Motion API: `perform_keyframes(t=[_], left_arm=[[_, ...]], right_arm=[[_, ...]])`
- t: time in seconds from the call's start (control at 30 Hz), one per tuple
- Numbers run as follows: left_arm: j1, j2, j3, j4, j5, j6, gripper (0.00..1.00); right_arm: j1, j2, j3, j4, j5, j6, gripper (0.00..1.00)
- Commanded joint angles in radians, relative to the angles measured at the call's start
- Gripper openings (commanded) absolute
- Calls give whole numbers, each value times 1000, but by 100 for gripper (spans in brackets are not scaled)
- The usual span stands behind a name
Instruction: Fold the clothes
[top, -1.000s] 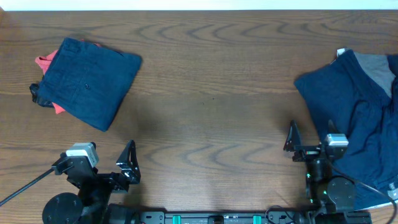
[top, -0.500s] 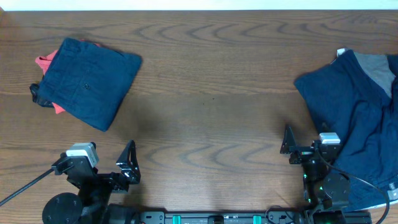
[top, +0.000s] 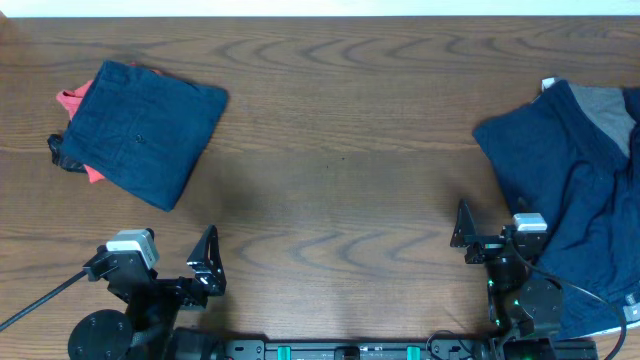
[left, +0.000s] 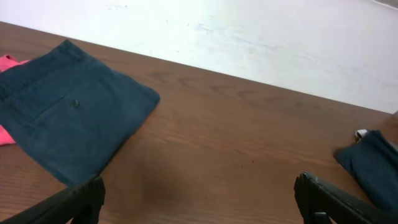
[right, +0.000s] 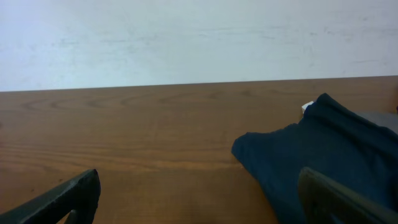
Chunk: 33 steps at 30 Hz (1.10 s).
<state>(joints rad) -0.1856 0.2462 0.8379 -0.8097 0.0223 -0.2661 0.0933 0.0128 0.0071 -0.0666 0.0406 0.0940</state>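
The table was brown wood, smooth, with bold grain. The folded trousers were matt navy woven cloth; the loose navy heap looked soft and crumpled.

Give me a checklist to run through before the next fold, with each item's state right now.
1. Left hand open, nothing between its fingers: ok.
2. Right hand open, nothing held: ok.
3. Folded navy trousers set aside at far left, on the red garment: ok.
4. Bare table in the middle for spreading the next piece: ok.
5. Crumpled navy garment beside the right hand, whole outline in view: not ok, it runs off the overhead view's right edge.
6. Grey piece separate from the navy garment: cannot tell.
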Motion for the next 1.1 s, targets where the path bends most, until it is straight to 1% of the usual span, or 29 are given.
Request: perform_keyframes(t=[0.0, 0.1, 0.23, 0.33, 0.4, 0.53, 0.6, 0.7, 0.83, 0.93, 1.03, 1.07], left_arm=[[-4, -2, -8, 3, -5, -12, 98], [-3, -4, -12, -1, -5, -12, 98], [38, -31, -36, -73, -24, 14, 98], [106, -73, -118, -61, -32, 14, 98], [148, -112, -198, -25, -35, 15, 98], [197, -199, -383, 126, -34, 15, 98], [206, -237, -471, 227, -34, 15, 98], [209, -243, -586, 419, -31, 43, 98], [209, -244, -700, 666, 4, 140, 98], [209, -244, -777, 819, 15, 204, 98], [209, -244, -836, 901, 15, 217, 98], [209, -244, -834, 865, 14, 217, 98]], right_arm=[[13, -5, -2, -5, -7, -13, 99], [13, -5, -2, -5, -7, -13, 99], [13, -5, -2, -5, -7, -13, 99], [13, -5, -2, -5, -7, -13, 99], [13, -5, -2, -5, -8, -13, 99], [13, -5, -2, -5, -7, -13, 99], [13, -5, -2, -5, -7, -13, 99], [13, -5, -2, -5, -7, -13, 99], [13, -5, -2, -5, -7, -13, 99], [13, -5, -2, -5, -7, -13, 99], [13, -5, -2, -5, -7, -13, 99], [13, -5, -2, -5, -7, -13, 99]])
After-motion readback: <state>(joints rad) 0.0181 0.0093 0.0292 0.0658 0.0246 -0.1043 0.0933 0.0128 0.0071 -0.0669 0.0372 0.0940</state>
